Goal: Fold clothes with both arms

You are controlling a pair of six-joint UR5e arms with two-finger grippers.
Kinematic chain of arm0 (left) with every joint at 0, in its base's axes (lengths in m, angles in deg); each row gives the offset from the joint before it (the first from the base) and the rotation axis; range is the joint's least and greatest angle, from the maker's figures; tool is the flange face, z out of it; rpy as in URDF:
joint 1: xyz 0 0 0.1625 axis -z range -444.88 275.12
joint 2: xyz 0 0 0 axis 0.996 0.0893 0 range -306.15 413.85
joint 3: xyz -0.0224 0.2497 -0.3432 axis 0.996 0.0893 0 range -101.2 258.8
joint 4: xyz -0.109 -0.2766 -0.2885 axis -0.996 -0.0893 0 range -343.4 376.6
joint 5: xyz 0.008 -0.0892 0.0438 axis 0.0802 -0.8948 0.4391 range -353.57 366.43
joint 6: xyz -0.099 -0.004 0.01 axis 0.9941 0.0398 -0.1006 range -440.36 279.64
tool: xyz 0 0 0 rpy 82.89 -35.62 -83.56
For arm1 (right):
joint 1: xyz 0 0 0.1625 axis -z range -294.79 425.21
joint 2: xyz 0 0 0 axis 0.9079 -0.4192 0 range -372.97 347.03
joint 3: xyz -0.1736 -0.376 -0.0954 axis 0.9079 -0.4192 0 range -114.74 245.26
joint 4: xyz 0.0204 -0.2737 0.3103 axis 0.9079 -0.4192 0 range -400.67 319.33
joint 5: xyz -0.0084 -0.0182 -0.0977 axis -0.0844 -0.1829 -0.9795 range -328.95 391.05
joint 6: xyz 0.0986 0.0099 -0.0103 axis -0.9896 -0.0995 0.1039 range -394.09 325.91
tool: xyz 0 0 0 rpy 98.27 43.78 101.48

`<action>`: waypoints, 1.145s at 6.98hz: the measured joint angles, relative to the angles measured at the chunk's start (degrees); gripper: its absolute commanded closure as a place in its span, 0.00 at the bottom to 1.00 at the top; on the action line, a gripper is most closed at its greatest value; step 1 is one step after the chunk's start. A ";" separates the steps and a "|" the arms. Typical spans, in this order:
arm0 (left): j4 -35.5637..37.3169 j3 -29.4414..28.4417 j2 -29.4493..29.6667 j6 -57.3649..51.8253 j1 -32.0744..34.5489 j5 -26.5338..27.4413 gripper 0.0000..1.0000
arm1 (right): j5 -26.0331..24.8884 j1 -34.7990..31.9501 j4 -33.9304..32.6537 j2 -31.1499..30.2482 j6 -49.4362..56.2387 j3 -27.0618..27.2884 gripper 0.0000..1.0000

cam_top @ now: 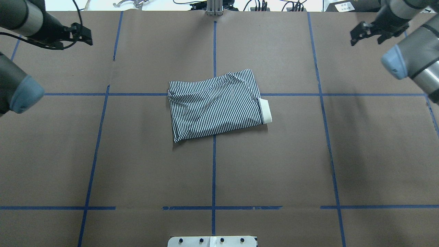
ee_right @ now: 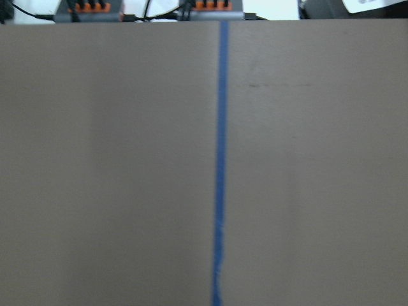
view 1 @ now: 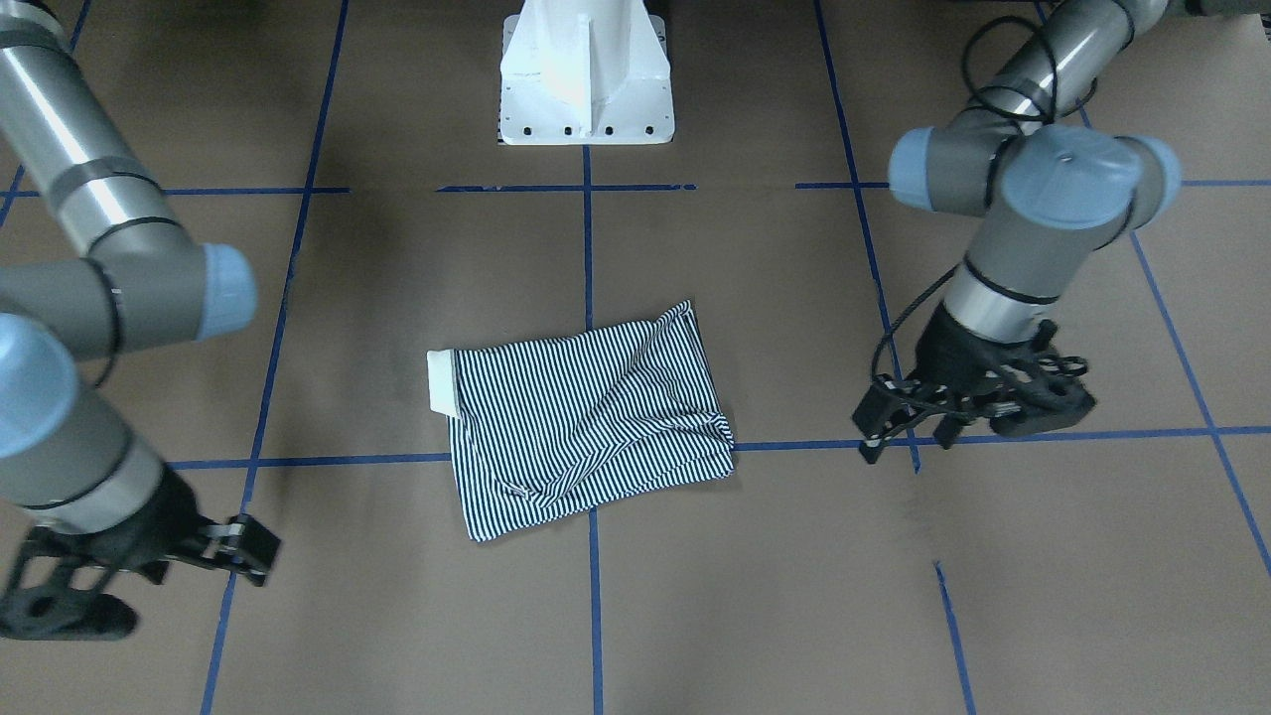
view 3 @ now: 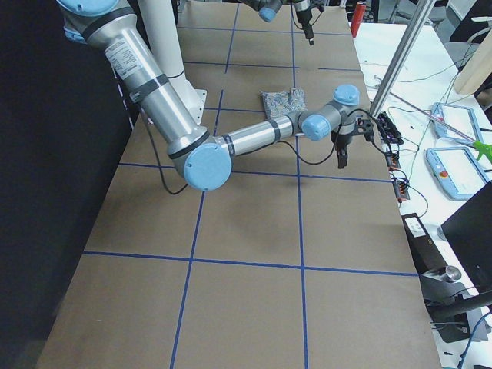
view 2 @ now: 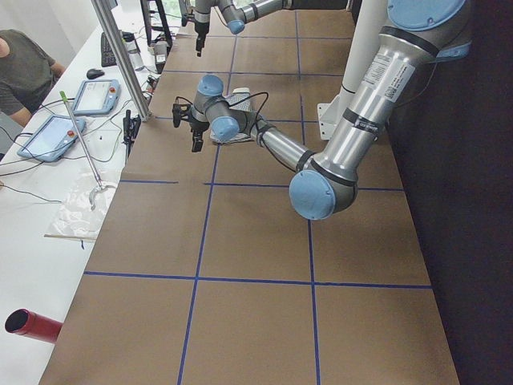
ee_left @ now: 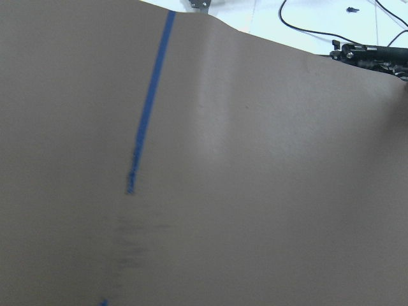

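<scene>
Near the middle of the brown table (cam_top: 137,154), seen from overhead, lies the striped polo shirt (cam_top: 214,106), folded into a rough rectangle. Its long axis runs across the table from side to side, slightly tilted. Its cream collar (cam_top: 266,110) pokes out at the end toward the robot's right. The left gripper (cam_top: 84,34) hangs over the far left corner and the right gripper (cam_top: 365,37) over the far right corner, both well apart from the shirt. The right gripper's fingers stand spread with nothing between them.

From the front-facing camera, the shirt sits on a crossing of blue tape lines (view 1: 591,248), collar end toward the view's left. The left gripper, at the view's right, has its fingers parted and holds nothing. The white pedestal base (view 1: 586,89) stands at the top.

From the left-side camera, the left gripper hovers above the table, with the shirt beyond it and partly hidden.

From the right-side camera, the shirt lies just past the forearm of the right arm (view 3: 254,137).

Each wrist camera shows brown table surface and a blue tape line.
</scene>
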 measured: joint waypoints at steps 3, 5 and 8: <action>1.53 0.28 4.28 23.23 -8.04 -1.28 0.01 | 5.75 -9.19 -10.76 -15.95 19.35 9.93 0.00; -1.44 -7.30 12.65 44.99 -16.85 3.69 0.30 | 5.81 -10.58 -13.50 -18.42 22.18 11.91 0.00; -11.76 -19.53 17.48 55.62 -21.86 9.70 0.40 | 6.36 -10.85 -14.03 -18.21 21.58 12.97 0.00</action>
